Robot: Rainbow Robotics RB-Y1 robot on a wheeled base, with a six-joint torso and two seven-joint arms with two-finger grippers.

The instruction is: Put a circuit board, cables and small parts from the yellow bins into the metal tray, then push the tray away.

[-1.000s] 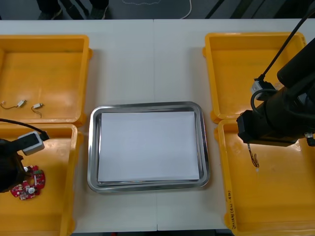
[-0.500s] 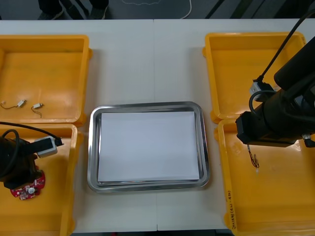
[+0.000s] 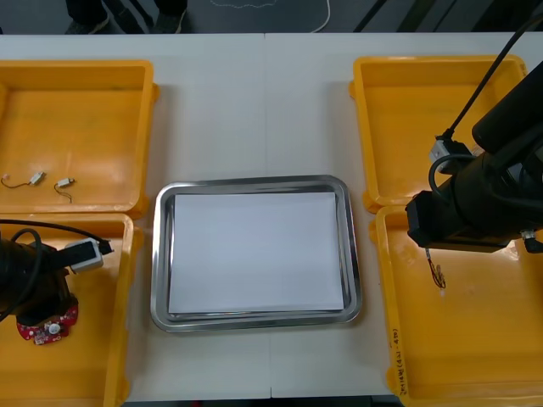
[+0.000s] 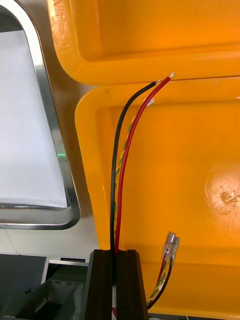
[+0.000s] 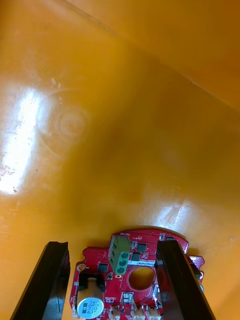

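Circuit board [image 5: 131, 280] in the near-left bin [image 3: 85, 365] lies between the open left claw's [image 5: 112, 250] fingers, which should close next. Right claw [image 4: 115, 255] grips cables [image 4: 125, 150], likely bound for the tray [image 3: 254, 181].

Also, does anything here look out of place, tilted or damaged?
Nothing stands out. The metal tray lies square between the yellow bins, white inside. The left gripper, open, straddles the red circuit board; the right gripper is shut on the cables.

Tray [image 3: 158, 254] on table [image 3: 254, 102]; circuit board [image 3: 47, 327] in near left bin [image 3: 89, 369], small metal parts [image 3: 36, 177] in far left bin [image 3: 85, 119].
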